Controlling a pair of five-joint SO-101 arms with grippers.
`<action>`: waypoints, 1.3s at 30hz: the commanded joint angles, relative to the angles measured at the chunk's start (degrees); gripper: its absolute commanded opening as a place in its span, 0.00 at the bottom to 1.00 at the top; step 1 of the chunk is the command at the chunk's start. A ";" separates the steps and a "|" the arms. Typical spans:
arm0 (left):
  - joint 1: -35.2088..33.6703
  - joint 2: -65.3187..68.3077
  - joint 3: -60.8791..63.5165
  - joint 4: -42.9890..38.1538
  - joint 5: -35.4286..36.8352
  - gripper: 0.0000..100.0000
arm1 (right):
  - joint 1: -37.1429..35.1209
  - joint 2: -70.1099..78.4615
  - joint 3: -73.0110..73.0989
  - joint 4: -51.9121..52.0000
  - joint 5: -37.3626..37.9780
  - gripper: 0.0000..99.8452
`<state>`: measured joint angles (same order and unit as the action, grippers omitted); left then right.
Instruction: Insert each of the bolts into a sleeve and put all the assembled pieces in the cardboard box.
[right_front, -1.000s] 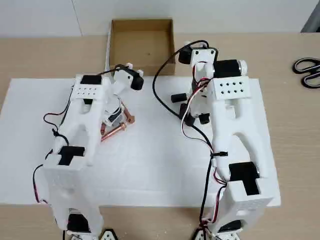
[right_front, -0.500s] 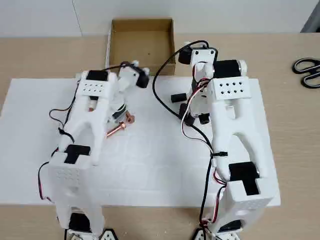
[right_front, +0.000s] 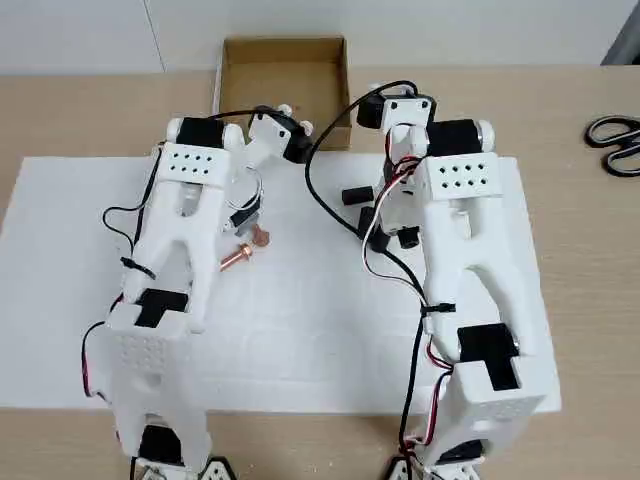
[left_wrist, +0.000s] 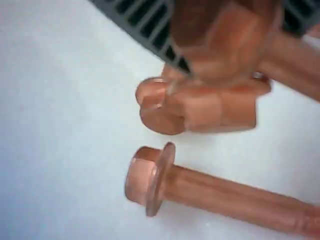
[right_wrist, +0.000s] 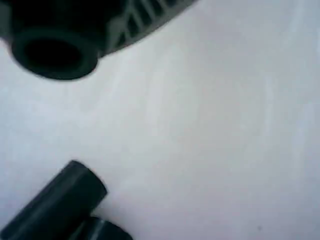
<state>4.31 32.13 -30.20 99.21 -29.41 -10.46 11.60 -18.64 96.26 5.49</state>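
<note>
My left gripper (right_front: 246, 216) hangs just above the white foam sheet (right_front: 300, 330), shut on a copper bolt (left_wrist: 220, 40) that is pressed against its ribbed finger (left_wrist: 145, 20). Two more copper bolts lie on the foam below it, one (left_wrist: 200, 107) (right_front: 260, 237) nearer and one (left_wrist: 215, 192) (right_front: 238, 257) beside it. My right gripper (right_front: 388, 212) is low over the foam, shut on a black sleeve (right_wrist: 50, 50) whose bore faces the camera. Loose black sleeves (right_front: 355, 195) (right_front: 408, 238) (right_wrist: 55, 205) lie around it. The cardboard box (right_front: 283, 90) stands open at the far edge.
Scissors (right_front: 615, 140) lie on the wooden table at the far right. Black cables loop from the right arm across the foam between the two arms. The near half of the foam sheet has free room.
The left arm has swung right and toward the box, lifting one bolt off the pile. Two bolts stay on the foam. The right arm has not moved.
</note>
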 joint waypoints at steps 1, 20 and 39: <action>1.58 -1.32 -2.86 1.32 0.18 0.01 | -0.22 -3.56 -1.14 0.57 0.35 0.00; 7.38 -15.82 7.78 1.32 1.49 0.01 | -0.22 -3.56 -1.14 0.57 0.35 0.00; 7.03 -29.80 16.75 1.23 8.53 0.01 | -0.22 -3.56 -1.14 0.57 0.35 0.00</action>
<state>11.25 5.85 -14.90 99.47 -21.23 -10.46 11.60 -18.64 96.26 5.49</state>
